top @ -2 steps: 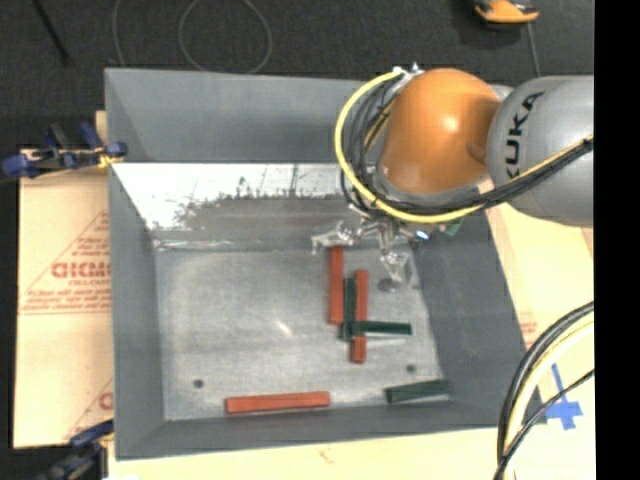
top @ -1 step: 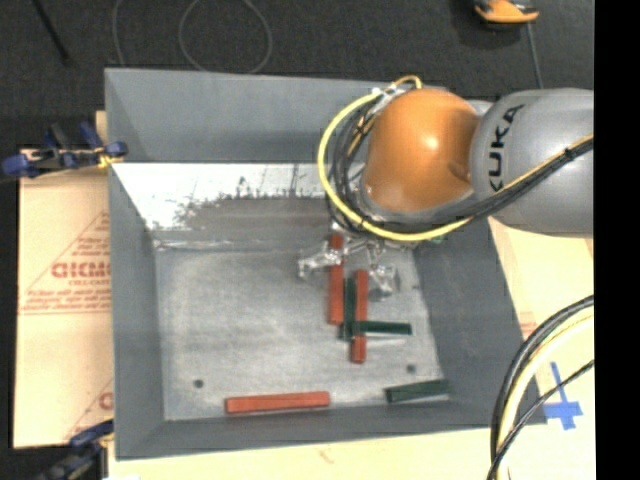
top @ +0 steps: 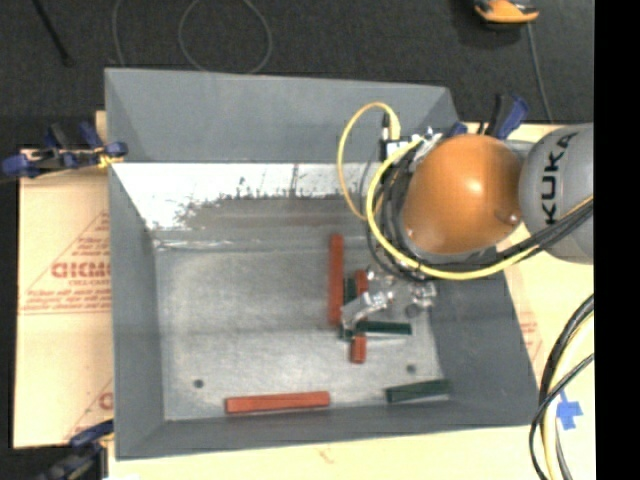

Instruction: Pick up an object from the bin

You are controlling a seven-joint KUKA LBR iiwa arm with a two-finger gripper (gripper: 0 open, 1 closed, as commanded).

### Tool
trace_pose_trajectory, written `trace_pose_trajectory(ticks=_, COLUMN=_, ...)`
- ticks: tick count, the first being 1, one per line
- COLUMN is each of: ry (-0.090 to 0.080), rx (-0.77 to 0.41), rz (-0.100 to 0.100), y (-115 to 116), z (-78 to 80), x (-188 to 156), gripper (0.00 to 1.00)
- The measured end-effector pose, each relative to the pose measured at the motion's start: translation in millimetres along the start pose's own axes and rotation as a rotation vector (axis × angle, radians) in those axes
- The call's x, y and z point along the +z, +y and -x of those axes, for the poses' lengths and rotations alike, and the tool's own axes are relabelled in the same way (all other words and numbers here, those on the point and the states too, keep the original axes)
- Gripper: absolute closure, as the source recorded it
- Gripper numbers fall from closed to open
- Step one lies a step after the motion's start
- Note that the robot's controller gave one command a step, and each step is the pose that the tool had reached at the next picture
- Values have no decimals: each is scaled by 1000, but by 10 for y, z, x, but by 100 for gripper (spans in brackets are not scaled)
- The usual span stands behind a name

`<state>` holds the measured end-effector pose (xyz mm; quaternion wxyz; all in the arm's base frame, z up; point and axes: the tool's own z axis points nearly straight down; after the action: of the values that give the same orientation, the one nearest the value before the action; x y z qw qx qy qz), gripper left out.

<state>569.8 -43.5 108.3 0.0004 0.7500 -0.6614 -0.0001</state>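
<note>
Front of the bin [top: 135, 368] first. We count one long red bar [top: 277, 402] lying flat along the near floor, left of centre. One dark green bar [top: 417, 393] lies to its right, near the front right corner. The two are well apart.

Further in, right of centre, we see a small cluster. It holds one red stub [top: 357, 348] and one crosswise green bar [top: 387, 328] just behind the stub, touching it or nearly so. One slim red bar [top: 337, 268] runs lengthwise toward the back wall. A dark green bit [top: 354, 288] sits just beside that slim bar. It is partly hidden, so we cannot say if it is a separate piece.

Tally: three red pieces, two green bars for sure, maybe a third green.

The gripper [top: 380, 303] is low on this cluster, over the crosswise green bar and just right of the slim red bar. We cannot tell whether it is apart or together, nor whether anything is clamped in it.

Behind the gripper is the round orange cover [top: 465, 193], with yellow and black cables [top: 350, 158] looping round it. The grey arm [top: 570, 223] comes in from the right. It carries the KUKA lettering [top: 550, 180] in black, running up its side. That is the only writing we can read on the robot.
</note>
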Motion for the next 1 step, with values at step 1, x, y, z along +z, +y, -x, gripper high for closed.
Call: trace_pose_trajectory(ticks=1, ry=-3, rx=-471, rz=-2, y=-82, z=364, x=329, gripper=0)
